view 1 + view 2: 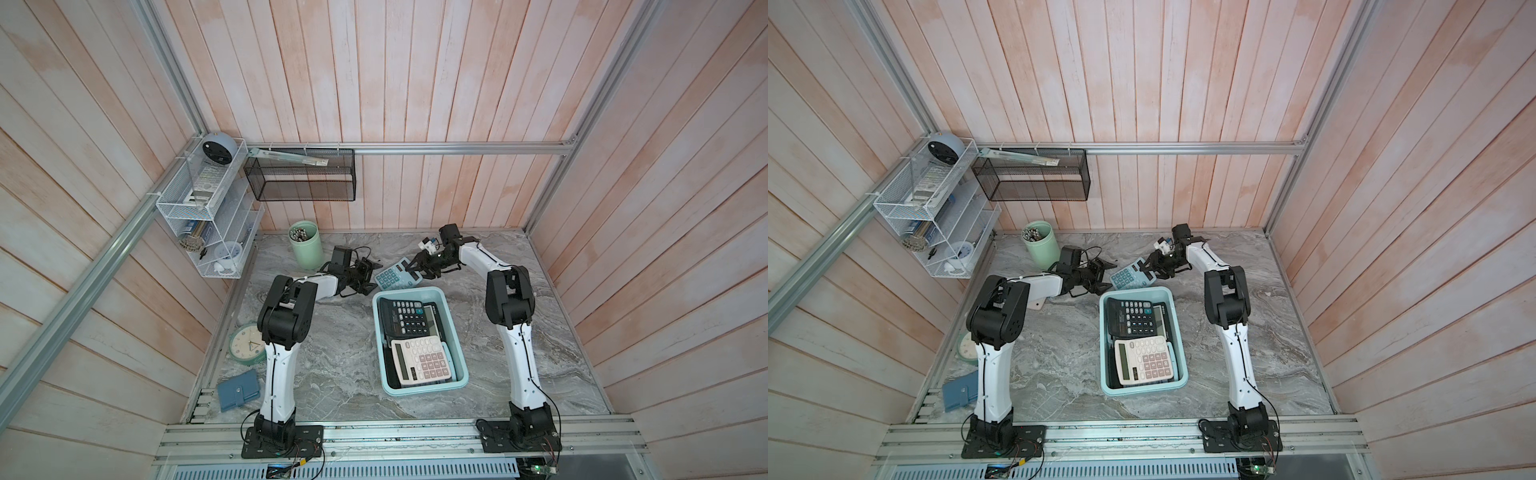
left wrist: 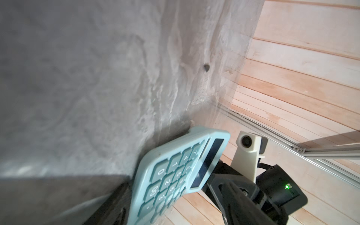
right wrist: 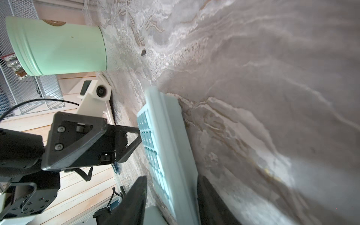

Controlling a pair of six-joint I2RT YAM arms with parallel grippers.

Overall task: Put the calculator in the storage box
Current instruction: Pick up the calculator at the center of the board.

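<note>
The right gripper (image 1: 412,270) is clamped on the light blue calculator (image 1: 392,277) at its display end. The right wrist view shows its dark fingers (image 3: 136,198) pinching it, one on the keyed face and one on the back. The light blue calculator is tilted rather than flat, and its end away from that gripper is low by the grey marble tabletop (image 1: 332,365). Whether it touches the surface cannot be told.

The left gripper (image 1: 369,277) is just beside the calculator's opposite end, jaws spread wide with nothing between them. In the right wrist view one of its fingertips reaches the keypad, touching or nearly so.

The light teal storage box (image 1: 424,390) stands on the tabletop between the two arms, just nearer their bases than the held calculator, which is outside it, beyond its far rim. Inside the box lie a black calculator (image 1: 409,318) at the far end and a white calculator (image 1: 424,359) at the near end.

Further out, a mint-green cup (image 1: 307,249) stands near the back wall, a round clock (image 1: 243,345) lies beside the left arm, and a black mesh basket (image 1: 299,174) hangs on the wall
</note>
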